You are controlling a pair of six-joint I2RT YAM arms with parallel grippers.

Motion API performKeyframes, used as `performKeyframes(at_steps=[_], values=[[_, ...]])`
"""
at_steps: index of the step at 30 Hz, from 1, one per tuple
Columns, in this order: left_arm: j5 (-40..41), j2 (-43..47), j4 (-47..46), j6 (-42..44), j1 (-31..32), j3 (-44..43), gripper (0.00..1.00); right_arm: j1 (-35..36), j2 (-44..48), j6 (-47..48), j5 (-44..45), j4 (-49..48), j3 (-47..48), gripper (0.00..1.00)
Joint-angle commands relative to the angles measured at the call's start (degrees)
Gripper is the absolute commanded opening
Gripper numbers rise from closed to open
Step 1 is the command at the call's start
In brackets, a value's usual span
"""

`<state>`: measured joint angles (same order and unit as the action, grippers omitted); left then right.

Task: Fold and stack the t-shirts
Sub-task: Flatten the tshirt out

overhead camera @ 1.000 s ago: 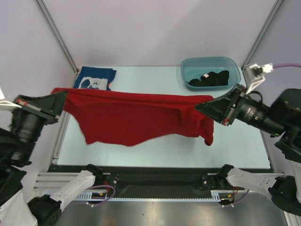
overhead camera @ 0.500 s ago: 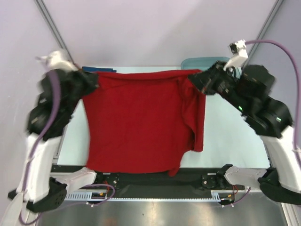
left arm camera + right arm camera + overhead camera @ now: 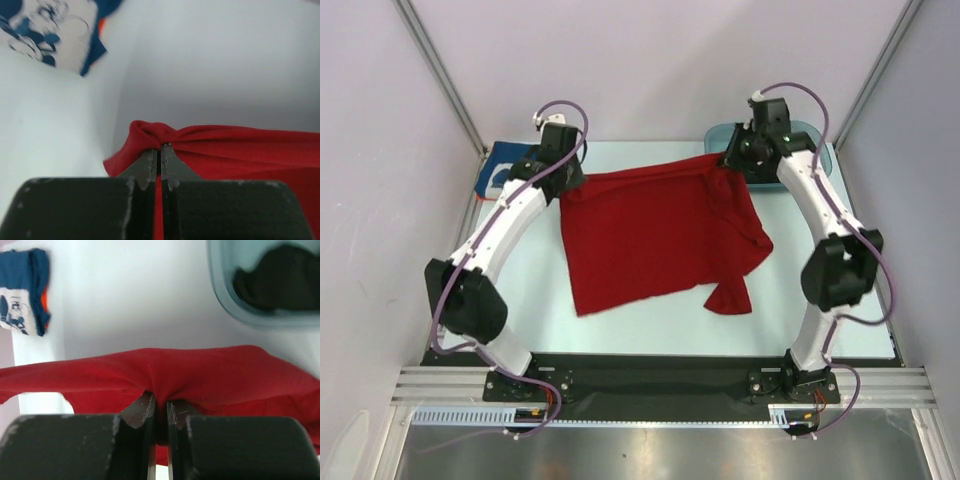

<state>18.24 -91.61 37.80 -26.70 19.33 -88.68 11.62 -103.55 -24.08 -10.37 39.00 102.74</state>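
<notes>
On the near side of the red t-shirt [image 3: 650,230], a broad strip of bare table [image 3: 650,335] is left between its lower hem and the table's front edge. Bare surface is also seen to the left and right of it. The red t-shirt is spread aslant over the table, with one sleeve sticking out at its near right corner. Its far edge is bunched at both corners. The far left corner is clamped between the closed fingers of the left gripper [image 3: 160,150], and the far right corner is pinched likewise by the right gripper [image 3: 160,401]. Beyond the far left corner a blue t-shirt [image 3: 50,30] with a white print is seen, apart from the red cloth. Beyond the far right corner a teal tub [image 3: 220,300] is placed, with a black t-shirt [image 3: 280,280] lying in it.
</notes>
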Motion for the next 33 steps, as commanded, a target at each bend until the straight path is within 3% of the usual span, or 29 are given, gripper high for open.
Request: performKeyframes(at_steps=[1, 6, 12, 17, 24, 28, 33], values=[[10.14, -0.50, -4.31, 6.82, -3.24, -9.30, 0.00, 1.12, -3.23, 4.74, -2.64, 0.27, 16.22, 0.03], [8.67, 1.07, -2.82, 9.21, -5.71, -18.53, 0.00, 2.88, -0.18, 2.46, -0.71, 5.46, 17.59, 0.00], [1.98, 7.84, -0.28, 2.80, -5.62, -19.69, 0.00, 3.15, 17.21, 0.53, 3.95, 9.94, 12.67, 0.00], [-3.29, 20.67, 0.24, -0.81, -5.62, -16.96, 0.01, 3.06, 34.16, -2.46, 5.01, 10.21, 6.34, 0.01], [-7.69, 39.48, -0.46, -3.53, -5.01, -10.63, 0.00, 3.06, 48.59, -5.80, 3.60, 16.19, 5.54, 0.02], [-7.96, 42.83, 2.97, -3.54, -5.01, -11.95, 0.00, 3.06, 50.72, -6.33, 1.76, 19.26, 9.57, 0.03], [-8.39, 43.36, 2.20, -4.06, -5.01, -7.30, 0.00, 3.06, 48.53, -7.21, 0.62, 17.08, 9.50, 0.03]])
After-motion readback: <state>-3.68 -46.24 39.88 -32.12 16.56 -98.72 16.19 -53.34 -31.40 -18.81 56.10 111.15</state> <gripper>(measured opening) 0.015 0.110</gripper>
